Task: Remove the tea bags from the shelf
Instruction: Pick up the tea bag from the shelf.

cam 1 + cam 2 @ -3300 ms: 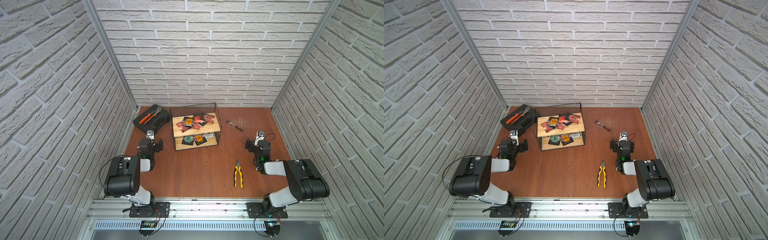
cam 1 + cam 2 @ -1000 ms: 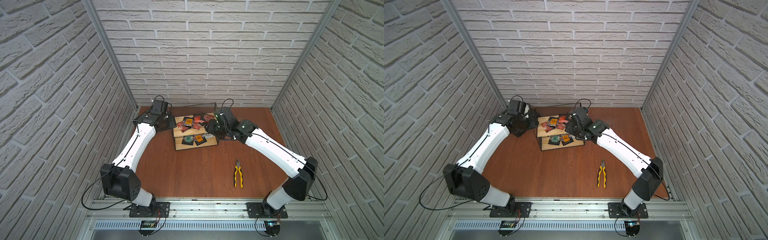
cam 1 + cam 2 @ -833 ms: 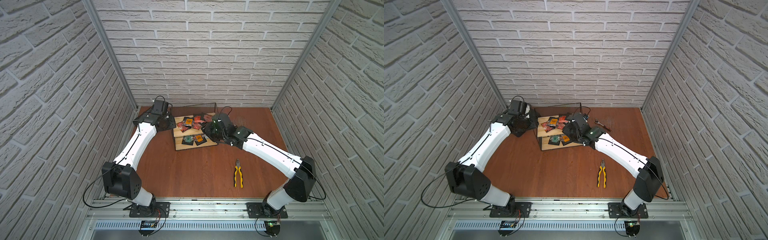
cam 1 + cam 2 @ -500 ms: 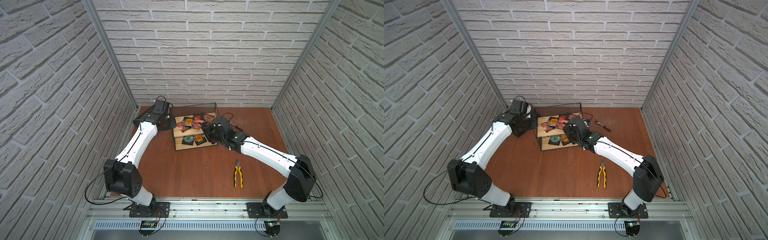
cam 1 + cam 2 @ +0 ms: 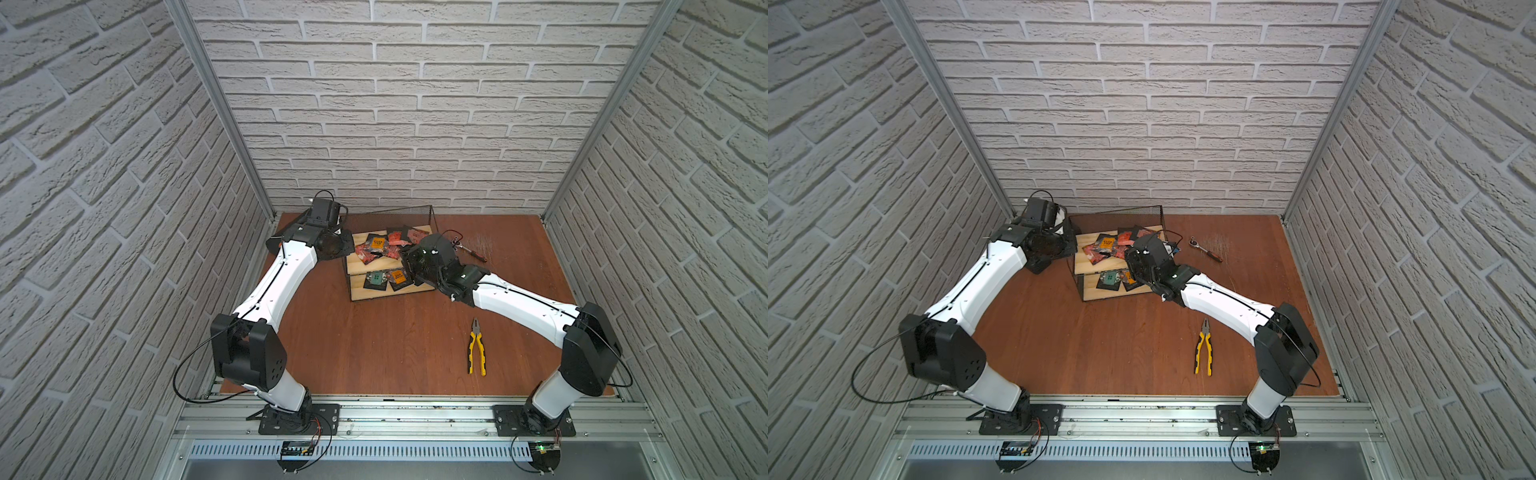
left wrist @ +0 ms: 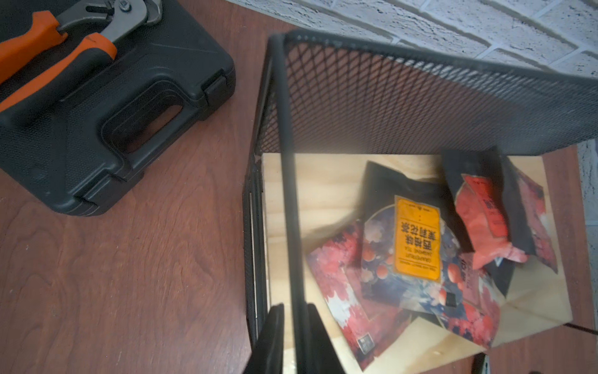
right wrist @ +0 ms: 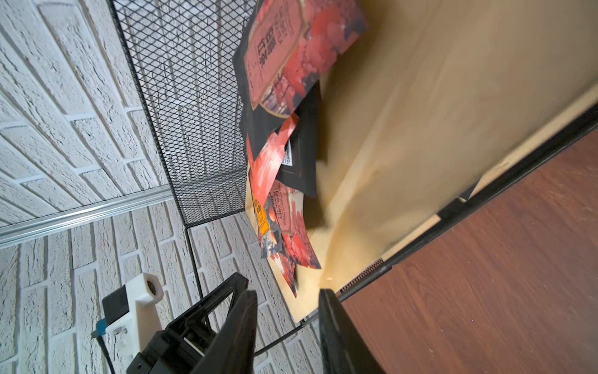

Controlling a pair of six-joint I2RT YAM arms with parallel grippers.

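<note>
1. Tea bags (image 5: 384, 245): a heap of flat, overlapping sachets on the upper board of the shelf (image 5: 374, 293). A few more (image 5: 386, 277) lie flat on the lower board. None is off the shelf yet.
2. Left fingers (image 6: 271, 336): drawn close together at the shelf's left end. A wire upright of the frame runs between them, and they appear to pinch it.
3. Right fingers (image 7: 241, 323): spread and empty at the shelf's right end. The far, left-end corner of the upper board shows between them.
4. Governing relation: the heap lies to the side of the right fingers, along the board toward the mesh back. The nearest item is a red sachet (image 7: 293, 255) just beyond the tips. The sachets are oblong, so they have a long axis, and they offer only thin edges.
5. Judgement: the right arm is free and better placed for the pick. The left arm probably steadies the frame.
6. Surface, other items: yellow pliers (image 5: 477, 353) and a ratchet (image 5: 471, 251), both apart from the shelf. A black tool case (image 6: 97, 113) sits just beside its left end.
</note>
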